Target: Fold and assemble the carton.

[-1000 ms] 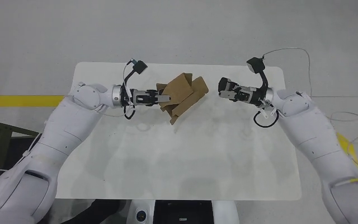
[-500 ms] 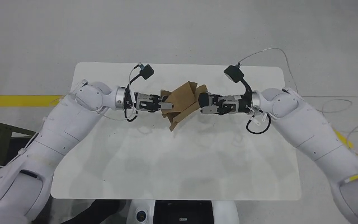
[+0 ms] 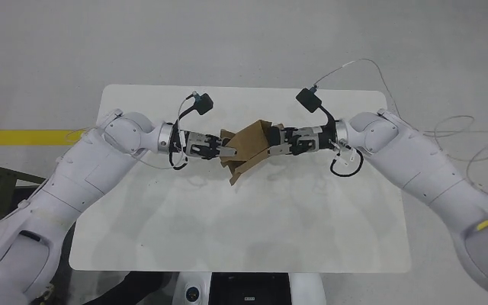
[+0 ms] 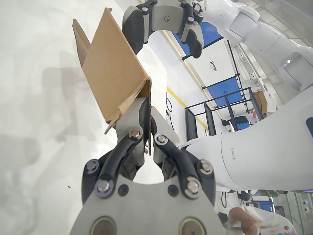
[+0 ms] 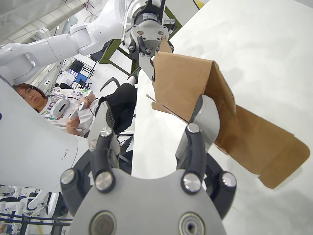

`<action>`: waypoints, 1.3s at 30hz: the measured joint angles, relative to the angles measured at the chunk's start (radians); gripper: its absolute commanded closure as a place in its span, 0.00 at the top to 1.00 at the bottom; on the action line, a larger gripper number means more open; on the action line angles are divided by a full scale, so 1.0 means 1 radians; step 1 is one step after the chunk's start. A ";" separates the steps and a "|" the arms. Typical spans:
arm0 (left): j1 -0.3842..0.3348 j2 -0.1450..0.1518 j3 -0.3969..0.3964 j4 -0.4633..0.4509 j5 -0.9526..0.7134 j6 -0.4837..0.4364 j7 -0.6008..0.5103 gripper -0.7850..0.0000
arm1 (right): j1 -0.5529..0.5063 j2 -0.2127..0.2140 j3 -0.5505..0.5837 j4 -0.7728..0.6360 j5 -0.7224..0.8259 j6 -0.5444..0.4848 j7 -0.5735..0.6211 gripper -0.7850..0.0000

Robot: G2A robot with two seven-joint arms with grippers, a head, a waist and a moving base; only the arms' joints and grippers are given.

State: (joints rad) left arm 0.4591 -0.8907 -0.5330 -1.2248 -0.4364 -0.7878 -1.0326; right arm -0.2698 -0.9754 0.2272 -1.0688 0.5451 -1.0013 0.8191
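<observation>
The left claw (image 4: 146,110) is pinched narrow on a flap edge of the carton (image 4: 112,67). In the left wrist view both of its fingers press on a thin cardboard sheet that runs between them. The brown panel rises away from the tips, with a creased corner right at the grip. In the right wrist view the same claw (image 5: 146,59) bites the ragged far end of the carton (image 5: 181,79).

The right claw (image 5: 154,101) stands wide. One finger (image 5: 206,113) lies against the carton beside a fold, and the other finger (image 5: 105,116) hangs free, well apart from the cardboard. Seen from the left wrist, this claw (image 4: 166,37) has one dark pad (image 4: 133,29) touching the panel's far edge and the other in open air.

From above, the left claw (image 3: 222,151) and the right claw (image 3: 272,142) face each other with the carton (image 3: 250,141) between them, one at each end. The carton is partly folded, its panels bent at angles. A long flap slants toward the near edge of the table (image 3: 229,229). The carton is about midway between the table's left and right edges, nearer the far edge than the near one. A soft shadow lies on the white table beneath it. No part of the cardboard touches the table.
</observation>
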 measured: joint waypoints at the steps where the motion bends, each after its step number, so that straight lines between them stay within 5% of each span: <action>1: -0.003 0.002 0.007 -0.002 -0.002 -0.002 0.002 0.00 | 0.007 -0.002 -0.013 0.008 0.002 -0.004 -0.005 0.72; 8: -0.029 0.015 0.056 -0.011 -0.025 -0.020 0.020 0.00 | 0.034 -0.026 -0.058 0.048 0.012 -0.011 -0.011 0.72; 20: -0.071 0.028 0.130 -0.001 -0.047 -0.050 0.050 0.00 | 0.020 -0.070 -0.057 0.061 0.043 0.007 0.007 0.49; 36: -0.094 0.033 0.166 0.008 -0.059 -0.063 0.063 0.00 | 0.022 -0.073 -0.057 0.062 0.079 0.026 0.026 0.44; 39: -0.094 0.033 0.166 0.008 -0.059 -0.063 0.063 0.00 | 0.022 -0.073 -0.057 0.062 0.079 0.026 0.026 0.37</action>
State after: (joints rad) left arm 0.3653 -0.8573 -0.3670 -1.2169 -0.4951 -0.8503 -0.9700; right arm -0.2477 -1.0488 0.1700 -1.0063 0.6243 -0.9753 0.8453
